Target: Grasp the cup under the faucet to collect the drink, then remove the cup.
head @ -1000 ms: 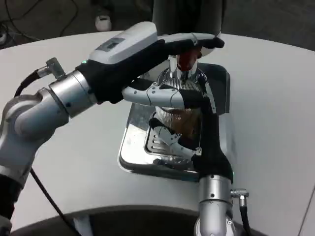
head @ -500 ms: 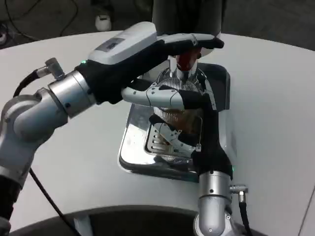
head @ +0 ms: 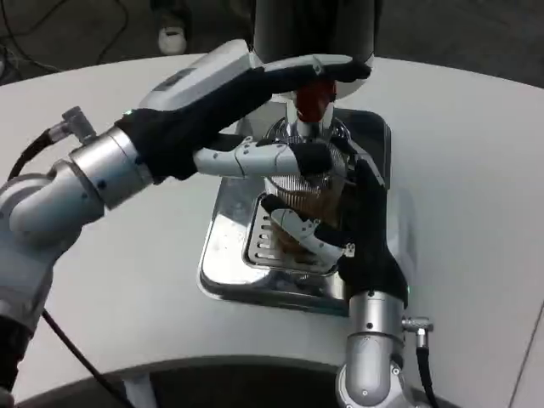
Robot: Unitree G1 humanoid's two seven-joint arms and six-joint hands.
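A clear ribbed cup (head: pixel 299 189) with brown drink in it stands on the steel drip tray (head: pixel 228 255), directly below the faucet with its red tap handle (head: pixel 311 99). My right hand (head: pixel 340 229) wraps around the cup from the near right side, fingers curled across its front. My left hand (head: pixel 246 102) reaches in from the left; its upper fingers rest on top of the tap lever (head: pixel 344 66) and its lower fingers lie across the cup's rim. The cup's base is hidden behind my right hand's fingers.
The dark dispenser body (head: pixel 314 30) rises at the back of the tray. The white round table (head: pixel 476 170) spreads on both sides, its near edge curving below my right forearm (head: pixel 371 357). Cables and a small white object (head: pixel 172 37) lie on the floor beyond.
The whole picture has shifted slightly, so the camera moved. My right hand has closed a little around the cup; my left hand stays on the lever.
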